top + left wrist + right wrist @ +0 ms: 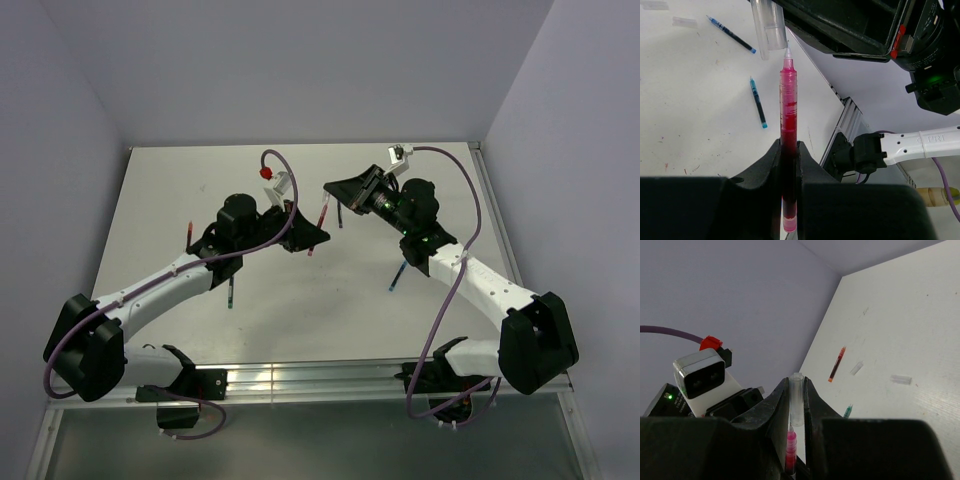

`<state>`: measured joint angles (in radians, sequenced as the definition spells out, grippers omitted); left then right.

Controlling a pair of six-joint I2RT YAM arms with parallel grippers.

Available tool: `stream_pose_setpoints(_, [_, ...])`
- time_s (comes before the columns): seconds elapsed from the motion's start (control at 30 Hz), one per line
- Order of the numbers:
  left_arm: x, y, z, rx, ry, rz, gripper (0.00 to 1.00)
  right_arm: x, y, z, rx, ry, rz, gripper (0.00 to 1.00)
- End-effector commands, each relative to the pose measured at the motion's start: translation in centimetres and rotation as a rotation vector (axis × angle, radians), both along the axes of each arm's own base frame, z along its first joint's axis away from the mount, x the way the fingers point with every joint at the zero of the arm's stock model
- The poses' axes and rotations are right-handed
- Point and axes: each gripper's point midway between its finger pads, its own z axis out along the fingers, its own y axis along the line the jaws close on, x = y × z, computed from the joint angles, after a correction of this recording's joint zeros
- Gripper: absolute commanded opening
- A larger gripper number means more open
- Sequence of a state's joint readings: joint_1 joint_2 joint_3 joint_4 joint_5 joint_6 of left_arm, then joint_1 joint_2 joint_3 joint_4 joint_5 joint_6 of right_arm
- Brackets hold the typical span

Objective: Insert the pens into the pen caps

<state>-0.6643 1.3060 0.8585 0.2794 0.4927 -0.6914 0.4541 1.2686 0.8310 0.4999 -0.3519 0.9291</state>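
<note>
My left gripper (788, 145) is shut on a red pen (788, 115), whose fine tip points up at the open end of a clear pen cap (769, 25). My right gripper (797, 382) is shut on that cap (796, 400); the red pen (791, 447) shows just below it, its tip at the cap's mouth. In the top view the left gripper (316, 234) and the right gripper (330, 190) meet above mid-table, with the red pen (321, 218) between them. Loose caps (901, 379) (856, 368) lie on the table.
Loose pens lie on the table: dark blue (732, 35), light blue (758, 102), red-orange (837, 364), a green tip (847, 411). In the top view, pens lie at the left (187, 235), front left (231, 292) and right (397, 278). Walls enclose the table.
</note>
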Motion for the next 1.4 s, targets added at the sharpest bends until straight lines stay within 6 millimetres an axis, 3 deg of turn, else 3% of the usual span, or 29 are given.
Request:
stream_pose_setpoints(0.0, [0.0,0.0,2.2,-0.037,-0.071,-0.015,0.00,0.7,-0.4,2.0,0.013,-0.060,-0.025,0.00])
stream_pose_setpoints(0.73, [-0.5,-1.1,0.6,-0.007,-0.026,-0.062,0.00,0.8,-1.4,3.1,0.013,-0.085,-0.049,0.00])
stream_pose_setpoints(1.37, [-0.5,-0.3,2.0,-0.014,-0.084,-0.030,0.00,0.8,-1.2,2.3,0.006,-0.070,-0.044,0.00])
